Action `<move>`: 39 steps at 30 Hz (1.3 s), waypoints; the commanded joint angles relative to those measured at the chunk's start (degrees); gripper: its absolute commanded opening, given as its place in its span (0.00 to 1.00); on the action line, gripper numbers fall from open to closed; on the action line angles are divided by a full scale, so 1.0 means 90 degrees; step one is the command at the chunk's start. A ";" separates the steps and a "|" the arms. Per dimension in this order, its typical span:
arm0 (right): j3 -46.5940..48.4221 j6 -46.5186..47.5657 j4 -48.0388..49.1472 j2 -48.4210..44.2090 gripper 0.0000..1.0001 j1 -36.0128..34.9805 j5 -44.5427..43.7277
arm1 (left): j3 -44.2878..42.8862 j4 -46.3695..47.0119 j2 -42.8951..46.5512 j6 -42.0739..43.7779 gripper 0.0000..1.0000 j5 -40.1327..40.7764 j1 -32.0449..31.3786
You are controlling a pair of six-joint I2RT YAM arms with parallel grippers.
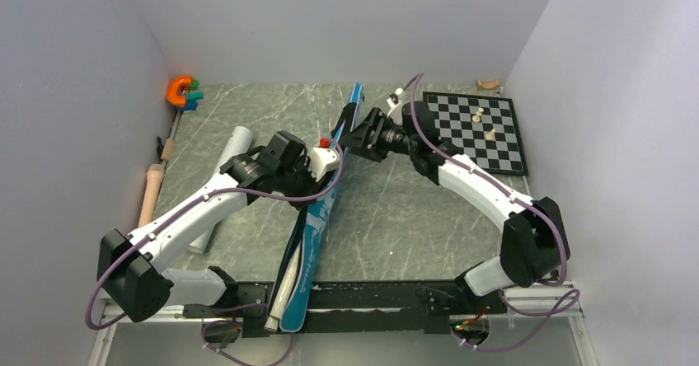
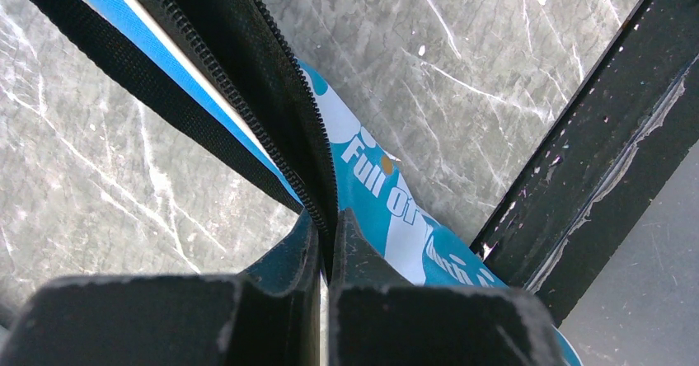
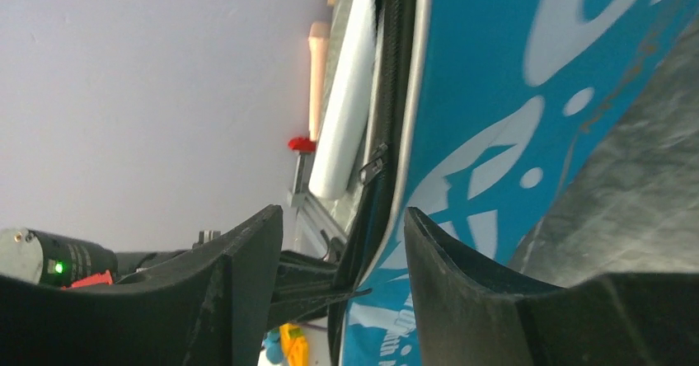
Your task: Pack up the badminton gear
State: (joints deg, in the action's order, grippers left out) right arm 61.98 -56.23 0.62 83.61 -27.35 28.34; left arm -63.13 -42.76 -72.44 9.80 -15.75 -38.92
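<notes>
Mid-tabletop (image 1: 396, 209), your blue bag (image 1: 317, 218) runs from the near rail at 6 o'clock up toward 12. Left hand (image 2: 326, 234) is pinched tight on the bag's zip edge, roughly halfway along. Right hand (image 3: 342, 218) is spread apart further up the bag and grips nothing. The zip edge sits between its fingers, with the zip pull (image 3: 375, 161) just ahead. White tube (image 1: 237, 142) lies at 9 o'clock, partly under your left arm. Chessboard (image 1: 478, 131) sits at 2 o'clock.

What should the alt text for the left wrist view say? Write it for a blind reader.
The left gripper is shut on the black zipper edge of a blue bag with white lettering. Beneath lie a grey marbled table and, at right, a black rail.
</notes>
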 commanded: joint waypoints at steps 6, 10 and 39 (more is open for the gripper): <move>-0.0187 -0.0666 0.0862 0.0075 0.55 -0.0384 -0.0106 | -0.0456 0.0278 0.0260 0.0166 0.00 -0.0158 0.0026; -0.0199 -0.0821 0.1031 0.0181 0.52 -0.0384 -0.0184 | -0.0466 0.0270 0.0261 0.0164 0.00 -0.0158 0.0027; -0.0120 -0.0923 0.0442 -0.0052 0.00 -0.0760 -0.1233 | -0.0399 0.0298 0.0373 0.0173 0.00 -0.0128 0.0038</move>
State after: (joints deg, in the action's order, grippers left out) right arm 60.38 -63.66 3.46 86.19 -33.34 18.37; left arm -63.68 -43.24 -72.10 9.80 -15.70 -38.81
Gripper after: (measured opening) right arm 0.017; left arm 0.041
